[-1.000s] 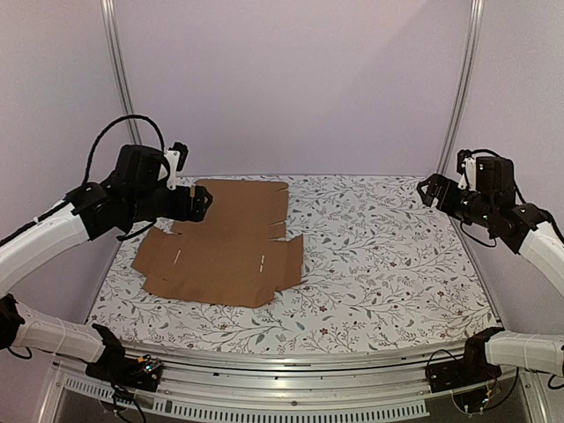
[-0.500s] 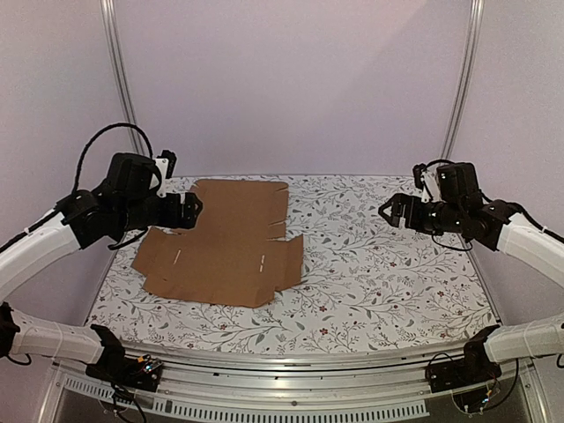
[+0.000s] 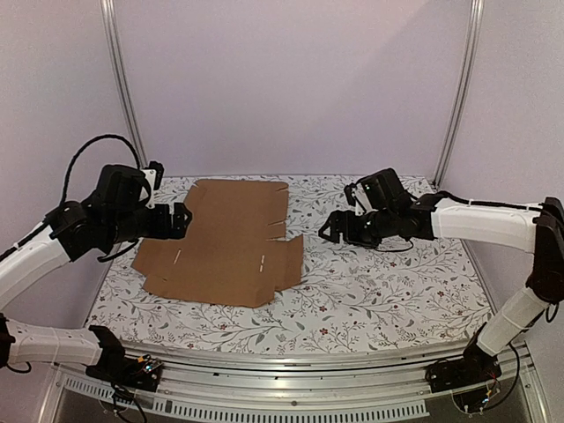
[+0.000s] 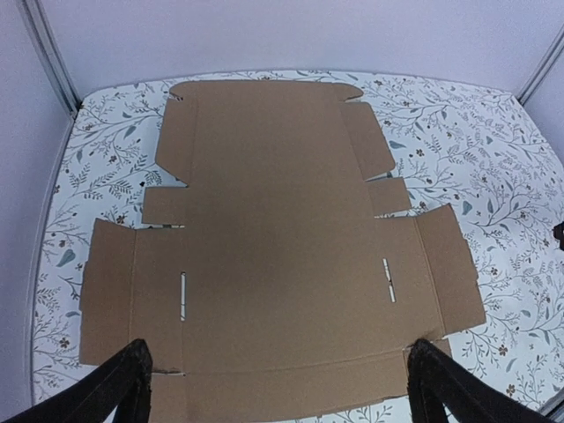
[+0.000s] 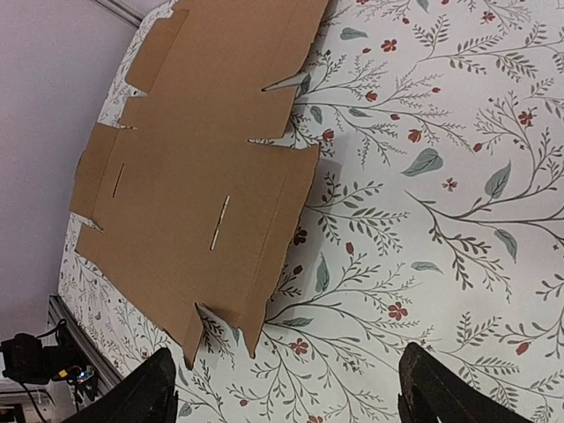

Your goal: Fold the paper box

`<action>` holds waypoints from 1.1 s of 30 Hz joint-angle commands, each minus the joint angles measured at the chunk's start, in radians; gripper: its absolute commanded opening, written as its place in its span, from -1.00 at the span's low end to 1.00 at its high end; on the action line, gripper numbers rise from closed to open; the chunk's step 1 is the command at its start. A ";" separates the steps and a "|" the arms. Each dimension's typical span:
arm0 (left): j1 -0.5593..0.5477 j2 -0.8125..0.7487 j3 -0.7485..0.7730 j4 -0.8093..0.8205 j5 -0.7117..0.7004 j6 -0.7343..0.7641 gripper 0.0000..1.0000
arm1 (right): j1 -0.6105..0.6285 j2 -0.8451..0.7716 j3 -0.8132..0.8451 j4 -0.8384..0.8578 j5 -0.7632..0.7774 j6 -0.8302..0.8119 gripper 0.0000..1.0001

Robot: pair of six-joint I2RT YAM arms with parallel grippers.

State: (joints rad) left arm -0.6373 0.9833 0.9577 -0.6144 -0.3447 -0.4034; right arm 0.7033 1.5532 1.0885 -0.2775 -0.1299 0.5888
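The paper box [image 3: 231, 240] is a flat brown cardboard die-cut sheet, unfolded, lying on the left half of the floral table. It fills the left wrist view [image 4: 273, 238] and shows at the upper left of the right wrist view [image 5: 207, 167]. My left gripper [image 3: 181, 220] hovers over the sheet's left edge, open and empty; its fingertips [image 4: 123, 383] frame the sheet's near edge. My right gripper [image 3: 330, 227] is open and empty above the table just right of the sheet's right flap; its fingertips [image 5: 145, 392] show at the bottom.
The table [image 3: 397, 273] has a floral cloth and a metal front rail [image 3: 291, 388]. Vertical frame posts [image 3: 119, 88] stand at the back corners, with lilac walls behind. The arm bases sit at the near edge.
My right arm has swung left from the far right toward the sheet's right flap. My left gripper has drawn back a little to the left. The sheet has not moved.
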 commanded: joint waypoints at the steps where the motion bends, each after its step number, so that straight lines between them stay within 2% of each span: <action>1: -0.013 -0.025 -0.013 -0.041 0.018 -0.024 0.99 | 0.031 0.139 0.064 0.074 -0.056 0.097 0.66; 14: -0.012 -0.034 -0.015 -0.072 0.019 -0.028 0.99 | 0.073 0.402 0.131 0.231 -0.112 0.284 0.32; 22: -0.013 -0.019 -0.005 -0.072 0.028 -0.027 0.99 | 0.076 0.483 0.158 0.300 -0.150 0.334 0.01; 33: -0.013 -0.015 0.015 -0.085 0.035 -0.029 0.99 | 0.076 0.523 0.191 0.310 -0.173 0.339 -0.74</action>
State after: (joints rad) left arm -0.6380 0.9634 0.9546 -0.6720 -0.3214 -0.4244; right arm 0.7734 2.0418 1.2560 0.0166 -0.2916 0.9241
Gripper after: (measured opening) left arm 0.995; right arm 0.177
